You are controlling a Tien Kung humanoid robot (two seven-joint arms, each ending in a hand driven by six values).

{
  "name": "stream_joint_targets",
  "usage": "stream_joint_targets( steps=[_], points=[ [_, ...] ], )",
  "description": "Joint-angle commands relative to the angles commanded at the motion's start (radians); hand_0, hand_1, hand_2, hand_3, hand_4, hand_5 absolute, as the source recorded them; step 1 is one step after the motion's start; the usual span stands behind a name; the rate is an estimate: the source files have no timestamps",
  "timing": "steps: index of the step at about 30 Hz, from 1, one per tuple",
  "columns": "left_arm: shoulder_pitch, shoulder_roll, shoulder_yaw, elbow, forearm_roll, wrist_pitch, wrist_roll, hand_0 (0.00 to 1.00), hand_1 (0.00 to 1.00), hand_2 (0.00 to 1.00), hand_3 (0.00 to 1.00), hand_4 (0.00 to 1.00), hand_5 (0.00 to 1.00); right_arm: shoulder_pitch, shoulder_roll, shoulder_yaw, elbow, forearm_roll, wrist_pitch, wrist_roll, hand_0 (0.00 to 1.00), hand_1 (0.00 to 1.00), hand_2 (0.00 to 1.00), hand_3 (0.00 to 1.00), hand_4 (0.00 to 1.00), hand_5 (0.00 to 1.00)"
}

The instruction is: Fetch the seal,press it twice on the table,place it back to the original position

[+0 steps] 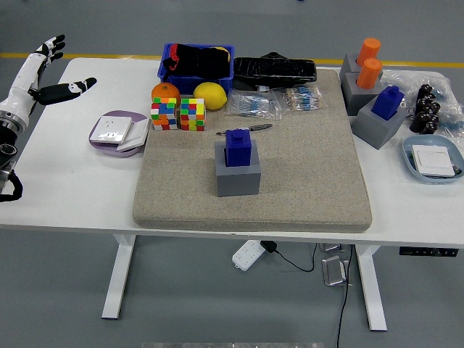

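- While the left hand (45, 72) hovers over the far left corner of the white table (65, 196), its fingers are spread wide and hold nothing; its white and black arm comes in from the left edge.
- The right hand is out of view.
- A blue seal (238, 147) sits upright in a grey block (238, 175) near the middle of a beige mat (290, 188), well apart from the hand.
- Just beyond the seal lies a small pen-like tool (250, 129) on the mat.
- To the left of the mat's far edge stand two colourful puzzle cubes (178, 114), with an orange (165, 92) and a lemon (209, 95) just behind them.
- A blue bin (196, 67) holding dark things sits at the far edge, beside a black bag (274, 69).
- A purple dish (116, 133) with white cards lies left of the cubes.
- At the far right, two orange seals (368, 64) and another blue seal (388, 102) stand in grey blocks.
- A pale blue plate (433, 159) rests at the right edge.
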Motion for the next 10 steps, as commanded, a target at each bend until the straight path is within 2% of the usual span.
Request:
stream_joint_targets(
  steps=[10],
  points=[
    [-0.002, 0.001, -0.011, 0.000, 0.001, 0.000, 0.000, 0.998, 0.950, 0.972, 0.984, 0.880, 0.238, 0.002, 0.000, 0.011, -0.001, -0.002, 0.001, 0.000, 0.830, 0.741, 0.736, 0.707, 0.797, 0.603]
  ],
)
